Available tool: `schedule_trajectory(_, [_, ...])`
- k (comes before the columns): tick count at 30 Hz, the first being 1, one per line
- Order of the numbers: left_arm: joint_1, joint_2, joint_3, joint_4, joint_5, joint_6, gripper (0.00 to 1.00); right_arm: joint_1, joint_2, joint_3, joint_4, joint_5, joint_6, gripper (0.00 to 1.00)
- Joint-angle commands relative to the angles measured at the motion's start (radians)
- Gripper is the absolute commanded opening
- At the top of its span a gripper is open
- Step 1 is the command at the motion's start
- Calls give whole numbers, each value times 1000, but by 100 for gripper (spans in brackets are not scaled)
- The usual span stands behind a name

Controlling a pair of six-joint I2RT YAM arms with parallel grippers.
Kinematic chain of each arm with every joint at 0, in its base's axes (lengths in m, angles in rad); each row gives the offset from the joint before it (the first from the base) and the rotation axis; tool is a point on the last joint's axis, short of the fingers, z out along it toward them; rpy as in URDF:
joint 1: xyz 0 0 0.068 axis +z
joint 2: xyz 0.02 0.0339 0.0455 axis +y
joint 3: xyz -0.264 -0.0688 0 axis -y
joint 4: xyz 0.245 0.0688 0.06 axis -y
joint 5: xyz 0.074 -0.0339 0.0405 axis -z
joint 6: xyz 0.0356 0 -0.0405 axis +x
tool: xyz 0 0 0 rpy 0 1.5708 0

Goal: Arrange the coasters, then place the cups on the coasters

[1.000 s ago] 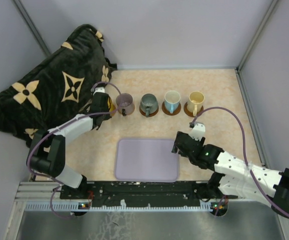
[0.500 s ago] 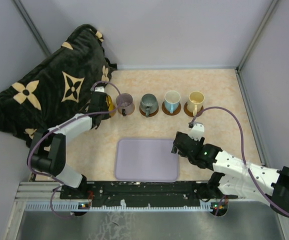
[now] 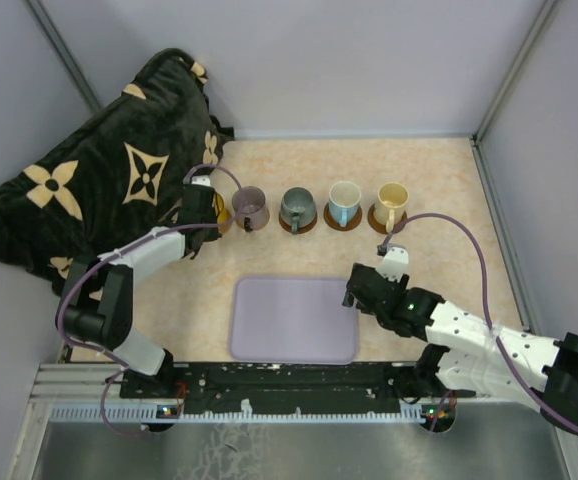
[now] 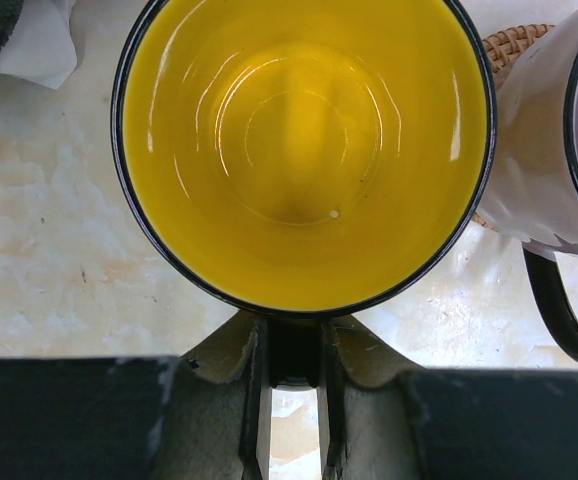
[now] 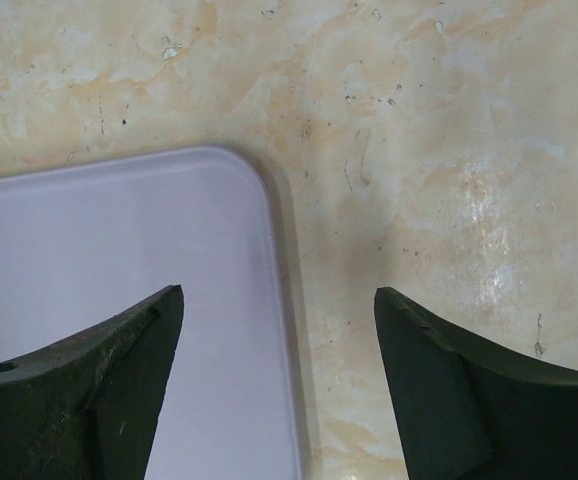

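Left wrist view puts the glossy yellow-orange mug with a dark rim [image 4: 304, 150] straight ahead of my left gripper [image 4: 292, 345], whose fingers are pinched tight on the mug's dark handle at its near side. Just right of it stands the mauve handled mug [image 4: 559, 120] on a woven tan round coaster [image 4: 514, 42]. I cannot tell whether a coaster lies under the yellow one.

From the top camera, that held mug is at the left end of the far row. To its right come the mauve mug, the grey-green mug [image 3: 295, 208], the pale blue mug [image 3: 344, 199] and the cream mug [image 3: 391, 201], the last three on dark brown round coasters [image 3: 345, 227].

My right gripper [image 5: 277, 300], jaws apart and holding nothing, hovers over the far right corner of the lavender rectangular tray [image 5: 119, 250], well apart from the cups.
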Motion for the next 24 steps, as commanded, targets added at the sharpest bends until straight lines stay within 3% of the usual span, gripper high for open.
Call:
schedule_trajectory(1, [11,-8,28,42,-18,9,0,-4,-6,26,27,19,16,78])
schedule_trajectory(24, [16,20,30,47,-11,2,0,-5,-7,26,30,18,19,78])
